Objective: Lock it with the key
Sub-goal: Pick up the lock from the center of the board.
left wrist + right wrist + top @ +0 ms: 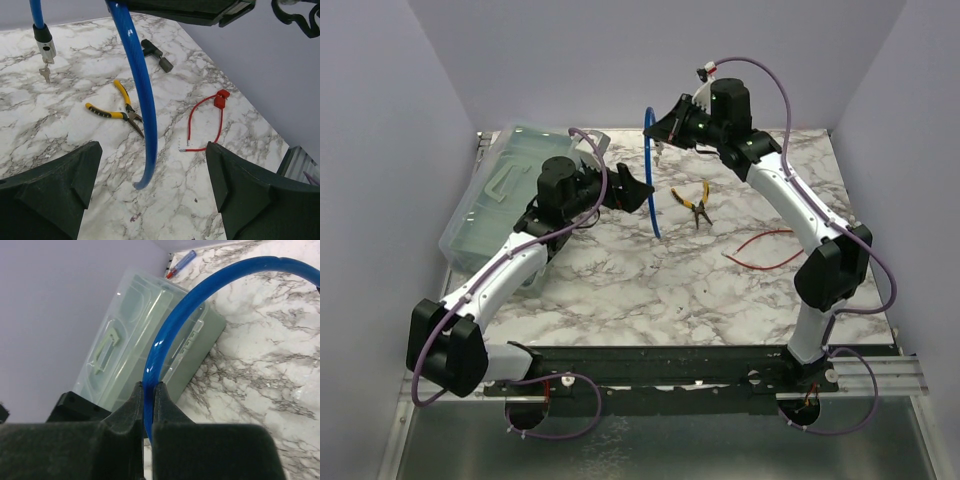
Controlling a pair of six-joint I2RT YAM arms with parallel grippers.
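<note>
Looking out from your side of the marble table, you first meet a thin red wire lying loose on the right. Just past it, the yellow-handled pliers lie flat on the stone. Between the pliers and the left arm hangs the blue cable lock. Its long axis runs close to upright, arching from the top down to a bare free end that points at the table. You cannot tell whether that end touches. The left gripper sits just beside the cable, its black fingers spread wide with nothing between them. Farther back, the right gripper has the cable's upper stretch pinched tight between both fingers. The cable's other end ends in a silver lock head pointing straight down, with a small metal key dangling under it. At far left, a clear plastic case lies beside the wall.
</note>
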